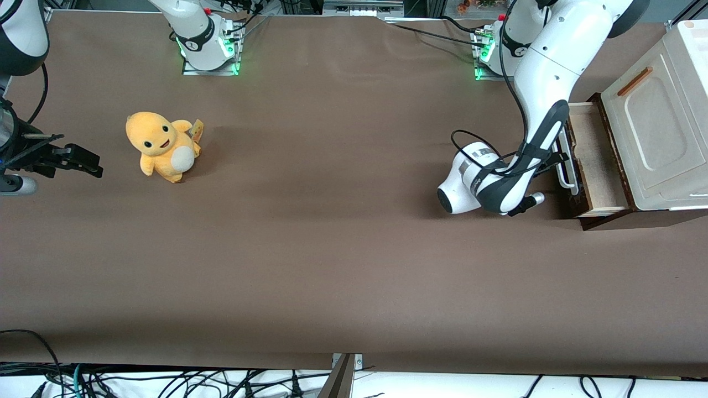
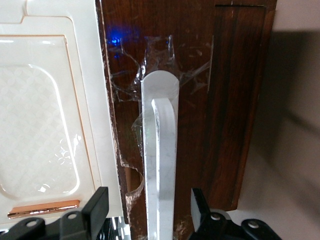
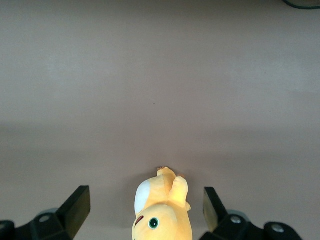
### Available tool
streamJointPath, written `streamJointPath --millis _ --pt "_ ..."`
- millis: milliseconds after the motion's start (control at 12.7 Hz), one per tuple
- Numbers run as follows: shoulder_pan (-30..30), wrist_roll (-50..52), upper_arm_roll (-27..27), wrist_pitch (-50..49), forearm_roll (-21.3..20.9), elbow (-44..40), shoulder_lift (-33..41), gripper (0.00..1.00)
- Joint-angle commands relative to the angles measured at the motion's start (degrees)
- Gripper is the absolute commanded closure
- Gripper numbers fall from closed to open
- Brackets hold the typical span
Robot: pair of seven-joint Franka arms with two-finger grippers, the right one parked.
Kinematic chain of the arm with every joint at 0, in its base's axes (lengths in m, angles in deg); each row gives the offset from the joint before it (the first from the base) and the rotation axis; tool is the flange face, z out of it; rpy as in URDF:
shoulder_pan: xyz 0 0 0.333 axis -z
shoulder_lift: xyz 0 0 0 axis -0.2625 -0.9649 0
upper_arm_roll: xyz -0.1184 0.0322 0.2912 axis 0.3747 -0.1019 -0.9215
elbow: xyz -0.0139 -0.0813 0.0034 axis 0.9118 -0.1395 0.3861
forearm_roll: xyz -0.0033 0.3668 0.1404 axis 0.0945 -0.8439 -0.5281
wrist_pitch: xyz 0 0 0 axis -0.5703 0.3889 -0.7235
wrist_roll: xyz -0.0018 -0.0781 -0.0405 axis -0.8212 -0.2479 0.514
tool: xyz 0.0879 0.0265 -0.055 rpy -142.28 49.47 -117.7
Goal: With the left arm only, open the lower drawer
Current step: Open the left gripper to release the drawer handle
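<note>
The lower drawer (image 1: 598,160) stands partly pulled out from under the cream cabinet (image 1: 658,132), with its pale wood inside showing. Its dark brown front (image 2: 227,100) carries a white bar-loop handle (image 2: 160,150), which the front view shows at the drawer's outer face (image 1: 567,176). The left arm (image 1: 545,72) reaches down to that face. Its black gripper (image 1: 553,159) is at the handle. In the left wrist view the gripper (image 2: 149,199) is open, one finger on each side of the bar and apart from it.
A yellow plush toy (image 1: 161,146) sits toward the parked arm's end of the table, and also appears between that arm's fingers (image 3: 160,215). The cabinet's cream panel has a slim orange-brown handle (image 1: 634,81). Two green-lit arm bases (image 1: 209,50) stand along the table's rear edge.
</note>
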Motion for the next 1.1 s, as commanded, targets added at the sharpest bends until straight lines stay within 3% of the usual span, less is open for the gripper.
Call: streamJointPath --millis 0,157,236,1023 --pt "-0.2 -1.1 0.1 -0.6 3.1 -3.8 0.0 0.24" --pt "0.0 -6.9 0.1 -0.8 7.9 -9.9 0.1 0.21" --pt "0.4 -9.8 0.1 -1.2 8.7 -11.7 0.1 0.0" --pt "0.7 -11.1 0.1 -4.1 10.1 -20.5 0.2 0.0"
